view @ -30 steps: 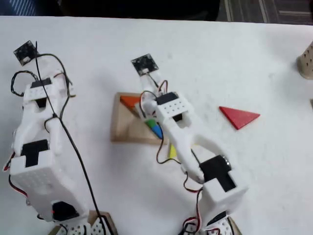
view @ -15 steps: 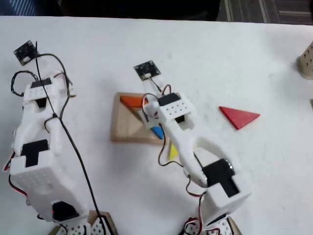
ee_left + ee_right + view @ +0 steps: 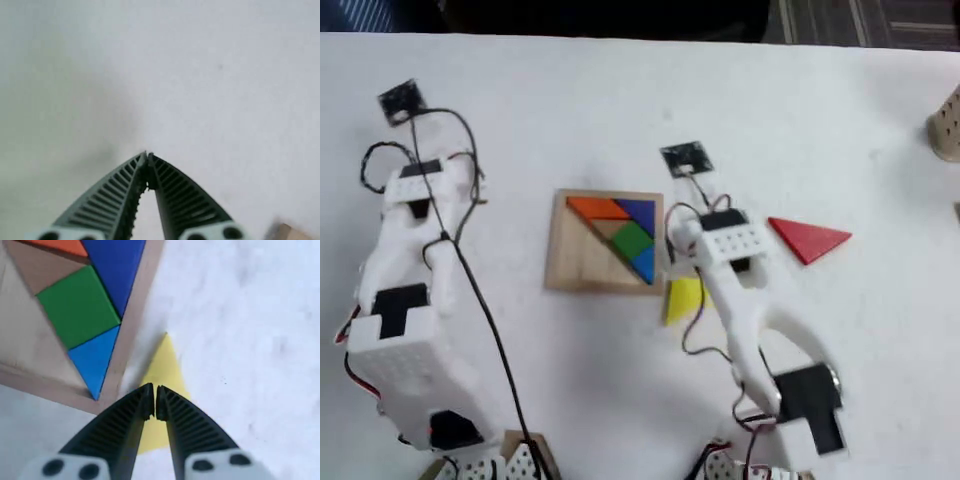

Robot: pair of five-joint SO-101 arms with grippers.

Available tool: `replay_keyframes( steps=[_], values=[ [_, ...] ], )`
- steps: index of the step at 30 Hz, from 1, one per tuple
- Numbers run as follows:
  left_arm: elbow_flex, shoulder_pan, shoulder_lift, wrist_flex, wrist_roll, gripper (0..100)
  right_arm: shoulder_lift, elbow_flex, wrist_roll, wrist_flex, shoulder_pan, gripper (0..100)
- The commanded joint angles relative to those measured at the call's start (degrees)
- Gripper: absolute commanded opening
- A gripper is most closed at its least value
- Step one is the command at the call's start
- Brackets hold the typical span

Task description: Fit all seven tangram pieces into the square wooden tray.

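Yellow piece point(image 3: 167, 367) directly beneath right pincer point(image 3: 154, 400), tips closed together, just beside wooden tray point(image 3: 142, 290)

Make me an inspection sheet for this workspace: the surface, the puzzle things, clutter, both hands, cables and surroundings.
Surface: white table, no spills seen.
Job's things: wooden tray holds an orange piece, dark blue piece, brown piece, green piece and light blue piece. The yellow triangle lies on the table beside the tray, on the right arm's side. The red triangle lies farther out that way.
Clutter: tan holed block at the table's edge.
Hands: left hand shut over bare table; right hand shut above the yellow triangle.
Cables: black cable runs along the left arm.
Surroundings: dark floor beyond the far edge.
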Motion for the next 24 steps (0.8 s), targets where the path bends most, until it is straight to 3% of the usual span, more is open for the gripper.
replay_keyframes(
  steps=[1,7,11,17,22,24],
  values=[
    [-0.18,0.75,-0.92,0.7,-0.62,2,-7.43,3.96,0.44,-4.7,2.95,1.8],
    [0.88,1.1,-2.95,10.2,-9.58,2,-9.45,7.56,0.35,-6.73,3.3,1.9],
    [7.65,1.19,-7.34,10.73,-14.59,2,-9.45,7.74,0.35,-4.97,2.68,6.2],
    [22.07,3.21,-17.54,3.43,-21.8,2,-9.45,7.74,-3.52,-3.91,2.68,18.1],
    [33.85,7.34,-24.4,-6.42,-29.89,2,-9.45,8.35,-4.4,-3.82,2.51,19.7],
    [36.31,7.25,-25.63,-10.02,-30.59,2,-9.45,8.53,-8.26,-3.82,0.84,19.7]
  ],
)
